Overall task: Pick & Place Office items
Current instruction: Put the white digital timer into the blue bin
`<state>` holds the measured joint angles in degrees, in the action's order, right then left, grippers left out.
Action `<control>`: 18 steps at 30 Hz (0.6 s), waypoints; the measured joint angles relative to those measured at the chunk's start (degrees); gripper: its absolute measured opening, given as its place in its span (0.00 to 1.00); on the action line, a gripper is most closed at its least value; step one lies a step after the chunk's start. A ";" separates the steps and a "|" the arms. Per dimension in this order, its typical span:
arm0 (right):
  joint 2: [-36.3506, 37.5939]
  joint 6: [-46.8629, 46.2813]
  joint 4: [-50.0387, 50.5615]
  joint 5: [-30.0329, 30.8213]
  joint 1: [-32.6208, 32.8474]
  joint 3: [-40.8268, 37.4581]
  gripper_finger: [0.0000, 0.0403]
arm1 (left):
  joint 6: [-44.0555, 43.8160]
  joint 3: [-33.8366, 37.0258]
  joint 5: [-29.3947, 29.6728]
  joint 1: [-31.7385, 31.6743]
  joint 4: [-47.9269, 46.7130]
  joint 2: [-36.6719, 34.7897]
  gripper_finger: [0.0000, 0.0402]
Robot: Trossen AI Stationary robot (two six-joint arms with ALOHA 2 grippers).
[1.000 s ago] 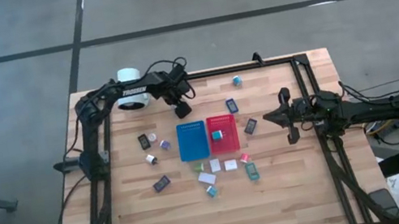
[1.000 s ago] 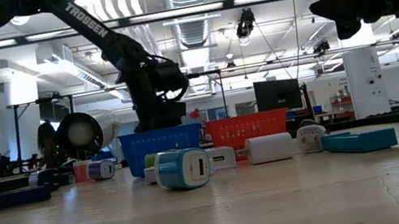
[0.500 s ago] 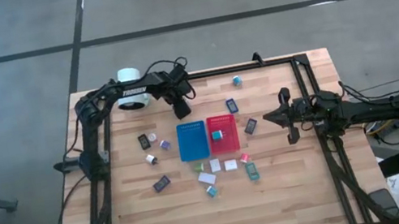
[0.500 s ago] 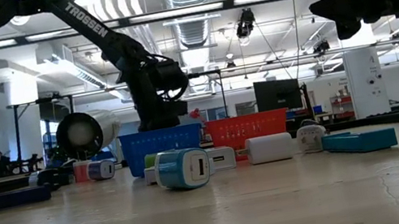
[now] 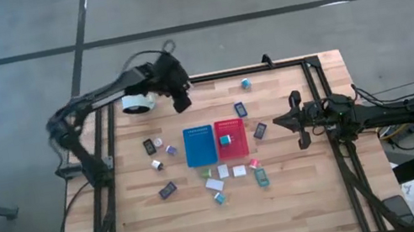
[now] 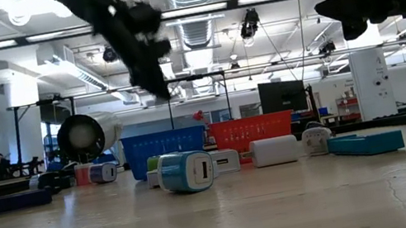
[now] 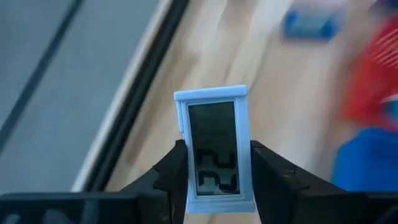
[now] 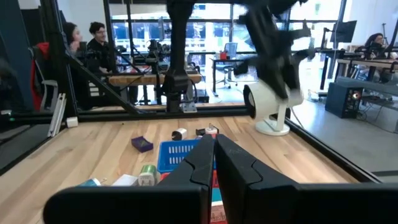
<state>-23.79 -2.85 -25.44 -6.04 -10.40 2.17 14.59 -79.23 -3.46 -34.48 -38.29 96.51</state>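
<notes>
**Left claw clamped on a small light-blue display block, lifted over the table's far edge**

You had the left gripper [image 7: 213, 171] closed on a small light-blue block with a dark screen [image 7: 213, 149]; its two dark fingers [image 7: 174, 171] pressed the block's sides, and the block stood upright between them. Seen from above, that gripper [image 5: 180, 97] hung over the far edge of the wooden table [image 5: 307, 201], just beside the big white cylinder [image 5: 135, 103], and in the low view it was raised well above the trays.

Your right gripper [image 5: 297, 120] waited at the table's right side with its fingers pressed together, holding nothing.

The blue tray [image 5: 199, 145] and the red tray [image 5: 230, 138] sat side by side mid-table. One small teal item [image 5: 226, 139] lay in the red tray. The other office items were scattered around the trays: a dark block [image 5: 168, 190] toward the near left, a white one [image 5: 215, 184] and a teal clip [image 5: 260, 176] just in front of the trays, another small teal piece [image 5: 246, 83] near the far edge.
</notes>
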 joint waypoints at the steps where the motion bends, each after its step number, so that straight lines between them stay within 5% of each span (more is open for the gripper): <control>1: 0.00 0.00 -0.01 0.00 -0.02 0.00 0.03 | -0.13 -0.01 -1.11 0.14 -0.12 -2.42 0.34; 10: 0.00 -0.17 -0.01 0.02 -0.02 0.00 0.03 | -0.47 5.83 -3.64 2.42 -0.13 -25.41 0.34; 18: 0.00 -0.17 -0.05 0.04 -0.01 0.00 0.03 | -3.41 21.80 -7.78 3.17 7.98 -45.99 0.34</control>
<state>-23.79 -3.03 -25.49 -6.00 -10.40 2.17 11.18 -57.43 -11.23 -31.31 -30.30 50.52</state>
